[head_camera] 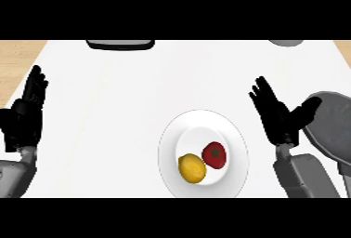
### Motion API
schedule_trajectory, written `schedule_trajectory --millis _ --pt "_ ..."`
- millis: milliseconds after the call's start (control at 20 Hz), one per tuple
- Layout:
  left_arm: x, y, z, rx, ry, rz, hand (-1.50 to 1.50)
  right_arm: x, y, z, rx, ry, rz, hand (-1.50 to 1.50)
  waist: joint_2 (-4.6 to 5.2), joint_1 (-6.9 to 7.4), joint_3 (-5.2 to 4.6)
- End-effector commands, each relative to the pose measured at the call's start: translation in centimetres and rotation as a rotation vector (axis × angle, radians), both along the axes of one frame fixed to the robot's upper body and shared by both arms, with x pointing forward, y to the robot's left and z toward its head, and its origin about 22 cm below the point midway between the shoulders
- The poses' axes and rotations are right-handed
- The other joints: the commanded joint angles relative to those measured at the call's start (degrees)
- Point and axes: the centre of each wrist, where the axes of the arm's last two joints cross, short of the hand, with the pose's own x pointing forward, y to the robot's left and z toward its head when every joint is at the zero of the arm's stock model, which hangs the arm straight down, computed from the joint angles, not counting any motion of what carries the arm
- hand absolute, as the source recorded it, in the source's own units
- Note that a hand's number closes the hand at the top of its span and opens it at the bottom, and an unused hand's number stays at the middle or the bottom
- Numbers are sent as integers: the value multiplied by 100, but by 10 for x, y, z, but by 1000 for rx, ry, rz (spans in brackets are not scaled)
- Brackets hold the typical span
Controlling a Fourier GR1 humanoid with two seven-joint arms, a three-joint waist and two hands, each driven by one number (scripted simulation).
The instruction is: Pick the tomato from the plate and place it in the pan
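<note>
Near the middle of the white bench (116, 116), slightly toward its near edge: a round white plate (203, 122) carrying two things side by side, a red tomato (215, 155) with a small green stem mark on top, and a yellow lemon (192, 168) just beside it to the left and a little nearer, the two touching or nearly so. At the right edge of the view: a grey pan (334, 125), only partly in frame, with nothing visible on the part of its inside that shows; well apart from the plate. Between plate and pan: right robot hand (277, 116), open, fingers straight and pointing away, thumb spread toward the pan, holding nothing and touching neither plate nor tomato. At the left edge of the view: left robot hand (24, 114), likewise open with fingers up, resting, holding nothing. Along the far edge of the bench: a dark object (120, 44) cut off by the frame, and a grey rounded thing (286, 42) farther right, too little in view to identify.
</note>
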Motion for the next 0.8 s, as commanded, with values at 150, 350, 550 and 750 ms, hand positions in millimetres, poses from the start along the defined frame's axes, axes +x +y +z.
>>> schedule_trajectory --millis 150,350,550,750 --pt "-4 -12 2 -150 54 -69 0 3 3 53 -50 -372 1 150 53 -266 -77" --pt "-12 -24 -13 -302 154 -120 0 -18 -26 40 -448 -313 -160 150 -14 -516 -117" --pt "-18 -17 -8 -313 144 -105 0 -77 -23 29 -625 -409 -125 -150 -63 -612 -100" --pt "-15 -17 -2 -335 138 -126 0 -128 -38 33 -772 -344 -183 -150 2 -557 -96"
